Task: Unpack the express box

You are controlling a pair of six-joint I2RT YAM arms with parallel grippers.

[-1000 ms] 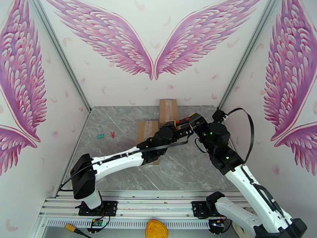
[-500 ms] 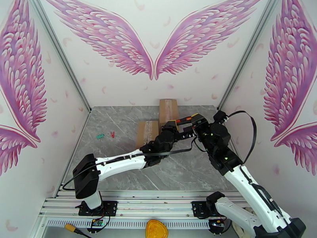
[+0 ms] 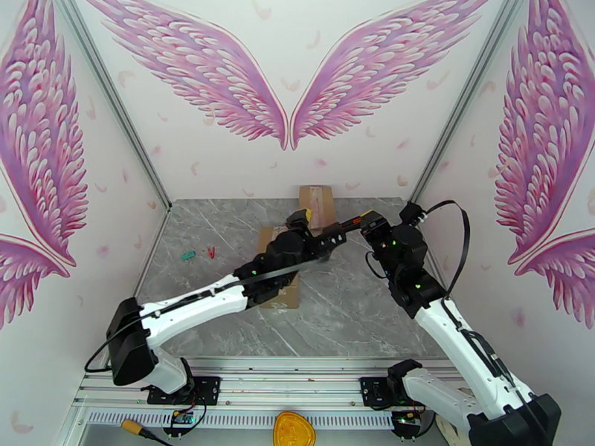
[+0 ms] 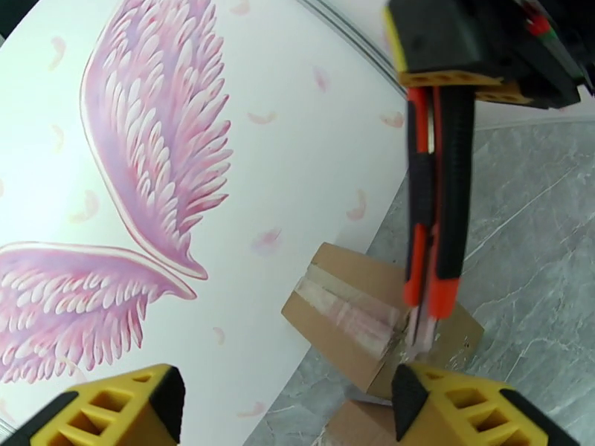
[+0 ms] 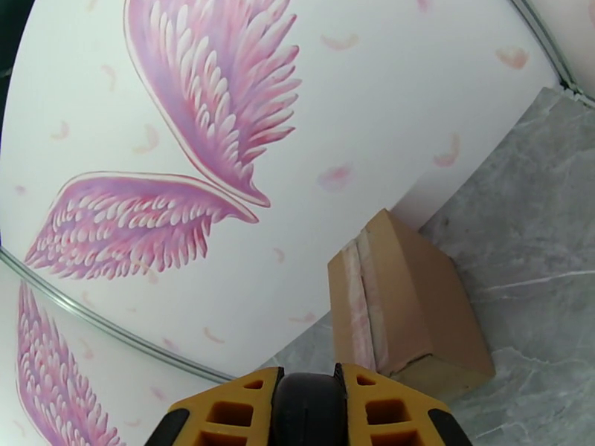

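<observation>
Two taped cardboard express boxes stand on the grey marble table: the far one [image 3: 316, 202] against the back wall and the near one [image 3: 277, 243], partly under my left arm. A black and red-orange utility knife [image 3: 338, 230] hangs in the air above them, and my right gripper [image 3: 357, 223] is shut on its handle. In the left wrist view the knife [image 4: 439, 217] points down toward the far box [image 4: 375, 321]. Just left of the knife, my left gripper [image 3: 300, 224] is open, its yellow fingers [image 4: 461, 406] spread wide and holding nothing. The right wrist view shows the black handle [image 5: 309, 406] clamped and the far box [image 5: 405, 306] beyond.
A small green piece [image 3: 188, 255] and a small red piece [image 3: 211, 252] lie on the table's left side. White walls with pink wing prints close in the table on three sides. A yellow object [image 3: 294, 429] sits below the front rail.
My left gripper has opened, let go of the knife and drawn back to the left. The right gripper closed on the knife's handle and now carries it alone.
</observation>
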